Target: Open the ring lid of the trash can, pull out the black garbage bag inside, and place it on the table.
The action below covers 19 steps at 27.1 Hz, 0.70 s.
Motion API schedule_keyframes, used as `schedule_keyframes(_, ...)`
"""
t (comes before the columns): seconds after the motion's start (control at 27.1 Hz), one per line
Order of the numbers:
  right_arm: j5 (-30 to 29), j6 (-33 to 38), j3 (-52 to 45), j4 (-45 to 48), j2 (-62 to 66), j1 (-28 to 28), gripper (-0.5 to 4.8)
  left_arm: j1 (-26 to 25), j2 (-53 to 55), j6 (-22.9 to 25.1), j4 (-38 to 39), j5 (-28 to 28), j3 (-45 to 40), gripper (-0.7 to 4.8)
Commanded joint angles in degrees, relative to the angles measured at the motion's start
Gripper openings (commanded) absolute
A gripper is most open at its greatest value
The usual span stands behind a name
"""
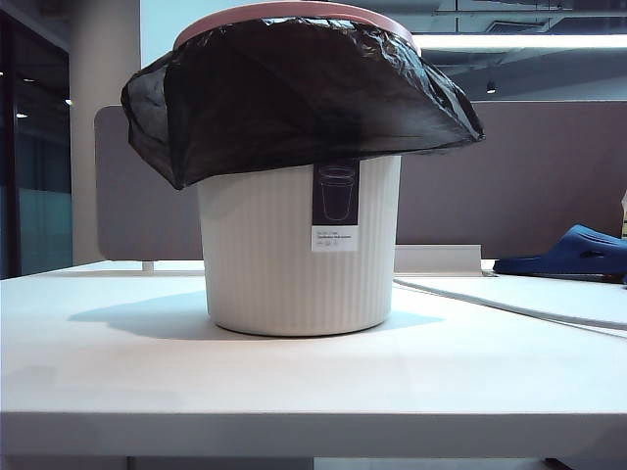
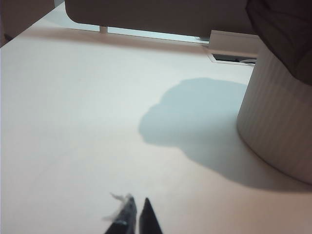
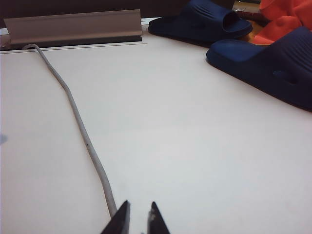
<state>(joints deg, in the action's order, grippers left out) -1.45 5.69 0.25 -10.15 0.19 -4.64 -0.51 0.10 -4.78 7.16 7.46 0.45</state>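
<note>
Desk (image 1: 108, 372): white, bare front.
Trash can (image 1: 294, 255): centre, black garbage bag (image 1: 294, 98) draped under ring lid (image 1: 294, 12).
Left end effector (image 2: 135, 214): pressed together, holding nothing.
Right end effector (image 3: 138, 214): slightly parted, beside grey cable (image 3: 80, 126).

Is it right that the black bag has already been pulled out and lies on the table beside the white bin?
Not quite. In the exterior view the black bag is not out on the table: it sits in the white bin, draped over its rim under the pink ring.

The bag (image 1: 294, 93) hides the can's (image 1: 294, 255) upper wall. The label's (image 1: 335, 208) small print is unreadable. Both grippers (image 2: 136, 217) (image 3: 138, 219) show only fingertips, cut off by the edge.
</note>
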Motion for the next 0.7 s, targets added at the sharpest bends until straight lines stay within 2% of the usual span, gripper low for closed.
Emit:
schedule_keyframes(0.04,0.20,-0.13,-0.07,1.01,-0.02,0.04,0.53,0.09,0.04,-0.15,-0.46,0.26,0.13,0.21)
schedule_keyframes(0.15,-0.24,0.70,-0.07,1.01,-0.02,0.07,0.53,0.09,0.04,-1.01,-0.55,0.61,0.13,0.21)
schedule_keyframes(0.3,-0.24,3.10,-0.07,1.03,-0.02,0.07,0.53,0.09,0.04,-9.49,-0.59,1.77,0.13,0.21)
schedule_keyframes(0.37,-0.26,10.40,-0.07,1.03,-0.02,0.07,0.53,0.09,0.04,-13.97,-0.61,1.79,0.13,0.21)
schedule_keyframes(0.41,-1.46,17.70,-0.07,1.03,-0.02,0.07,0.53,0.09,0.04,-18.60,-0.61,1.81,0.13,0.21)
schedule_keyframes(0.48,-5.27,26.12,-0.07,1.49,-0.02,0.07,0.53,0.09,0.04,-26.51,-0.61,1.79,0.13,0.21)
schedule_keyframes(0.55,-9.25,28.87,-0.07,2.58,-0.02,0.07,0.53,0.09,0.04,-28.59,-0.61,1.75,0.13,0.21)
schedule_keyframes(0.7,-15.76,31.71,-0.07,8.09,-0.02,0.07,0.53,0.09,0.04,-28.68,-0.68,2.12,0.15,0.21)
